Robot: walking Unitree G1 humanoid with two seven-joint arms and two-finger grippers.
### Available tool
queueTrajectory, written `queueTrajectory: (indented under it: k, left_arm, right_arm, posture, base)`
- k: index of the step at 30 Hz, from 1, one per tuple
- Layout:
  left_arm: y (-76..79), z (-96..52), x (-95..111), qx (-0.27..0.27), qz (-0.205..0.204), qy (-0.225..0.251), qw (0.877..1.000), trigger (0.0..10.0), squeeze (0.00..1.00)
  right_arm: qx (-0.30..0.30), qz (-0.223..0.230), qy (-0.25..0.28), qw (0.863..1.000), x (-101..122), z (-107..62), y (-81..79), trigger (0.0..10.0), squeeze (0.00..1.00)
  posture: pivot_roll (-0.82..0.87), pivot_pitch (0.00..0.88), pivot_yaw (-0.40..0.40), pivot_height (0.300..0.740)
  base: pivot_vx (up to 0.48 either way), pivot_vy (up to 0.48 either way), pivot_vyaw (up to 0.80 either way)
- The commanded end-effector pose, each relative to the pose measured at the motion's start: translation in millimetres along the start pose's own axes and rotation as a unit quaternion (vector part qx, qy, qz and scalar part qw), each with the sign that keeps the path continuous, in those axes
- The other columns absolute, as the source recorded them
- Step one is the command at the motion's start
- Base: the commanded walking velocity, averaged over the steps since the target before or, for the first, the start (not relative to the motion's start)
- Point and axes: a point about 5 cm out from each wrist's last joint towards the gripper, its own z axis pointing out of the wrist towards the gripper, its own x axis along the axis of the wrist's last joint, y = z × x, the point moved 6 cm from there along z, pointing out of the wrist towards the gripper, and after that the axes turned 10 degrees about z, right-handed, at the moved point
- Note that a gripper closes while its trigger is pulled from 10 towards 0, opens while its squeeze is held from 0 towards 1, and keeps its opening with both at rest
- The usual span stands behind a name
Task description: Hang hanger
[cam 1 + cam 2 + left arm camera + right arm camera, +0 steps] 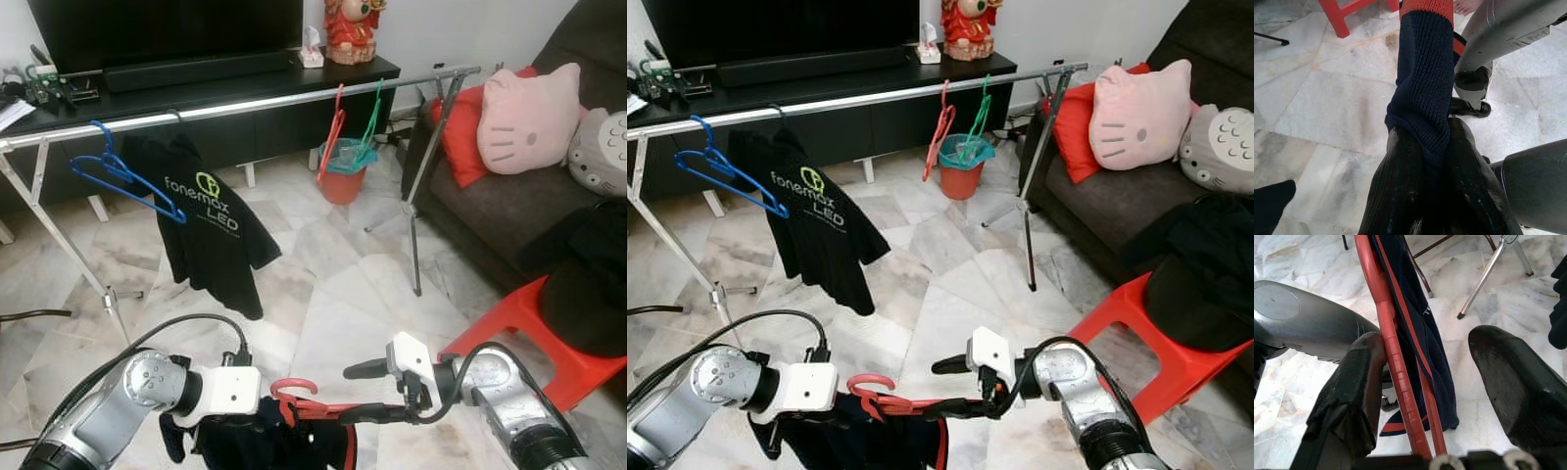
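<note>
Carrying stage: my left gripper (257, 419) pinches the navy garment (1425, 93) on the red hanger (312, 403), my right gripper (1425, 396) spread beside it; next I lift its hook onto the rail (255, 104).

A pale marble-tile floor (323, 284) spreads beneath a long black TV console (216, 98) at the far wall. At right, a dark sofa (490, 215) holds a pink cat-face cushion (529, 117); a red plastic stool (534, 343) stands nearer.
</note>
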Motion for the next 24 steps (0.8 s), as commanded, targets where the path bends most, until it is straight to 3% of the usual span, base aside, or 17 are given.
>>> queueTrajectory:
  k: [1, 9, 20, 24]
  left_arm:
    - [1.2, 2.1, 7.9, -0.012, 0.011, 0.01, 1.0, 10.0, 0.0]
    - [2.8, 4.7, 9.0, -0.016, 0.009, 0.011, 1.0, 10.0, 0.0]
    - [2.6, 5.8, 9.4, -0.015, 0.005, 0.011, 1.0, 10.0, 0.0]
    - [-0.4, 7.4, 11.5, -0.008, 0.009, 0.015, 1.0, 10.0, 0.0]
  right_arm:
    - [0.003, -0.017, 0.013, 1.0, 13.9, -3.8, 2.3, 10.0, 0.0]
    - [0.072, 0.005, -0.011, 0.997, 5.1, -0.4, -17.0, 10.0, 0.0]
    - [0.084, 0.026, -0.021, 0.996, -2.0, 2.8, -22.3, 10.0, 0.0]
    - [0.06, 0.012, -0.03, 0.998, -6.9, 8.7, -17.5, 10.0, 0.0]
  posture:
    - [0.02, 0.0, -0.069, 0.74]
    - [0.02, 0.0, -0.071, 0.74]
    - [0.02, 0.0, -0.075, 0.74]
    - [0.02, 0.0, -0.076, 0.74]
  base:
    - [0.0, 0.0, 0.0]
    - [0.0, 0.0, 0.0]
    - [0.0, 0.0, 0.0]
    - [0.0, 0.0, 0.0]
